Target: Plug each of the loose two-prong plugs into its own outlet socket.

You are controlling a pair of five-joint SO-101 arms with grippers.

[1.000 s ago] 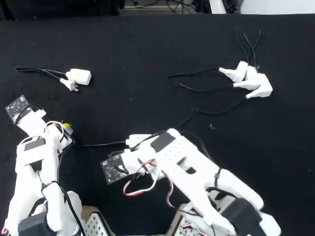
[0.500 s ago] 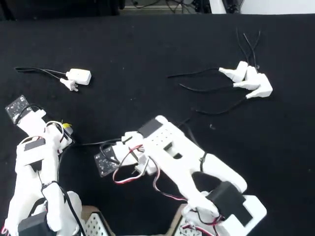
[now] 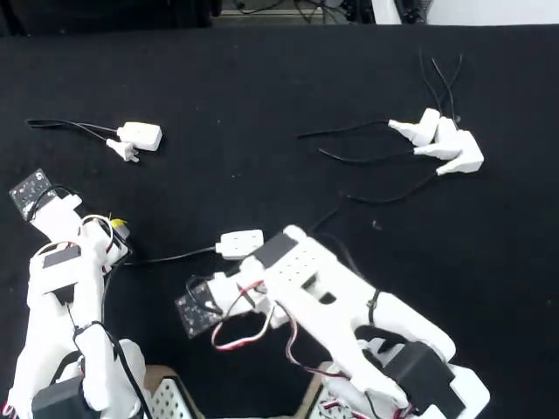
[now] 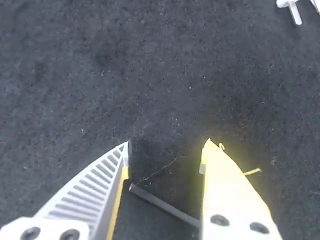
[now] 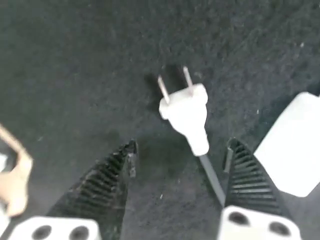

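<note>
White plug (image 5: 184, 107) lies on the mat (image 3: 262, 105) betw. our right gripper's (image 5: 182, 145) spread fingers, not pinched yet. Arm swung back in the last sec, uncovering the socket (image 3: 240, 243) just beside. Left gripper (image 4: 165, 150) spread too, parked.

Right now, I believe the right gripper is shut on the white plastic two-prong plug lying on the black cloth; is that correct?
No: the right gripper is open, not shut. The right wrist view shows the white two-prong plug lying on the black cloth between its spread fingers.

Black table (image 3: 262, 70) with plugs (image 3: 123, 151), sockets (image 3: 142, 135).
</note>
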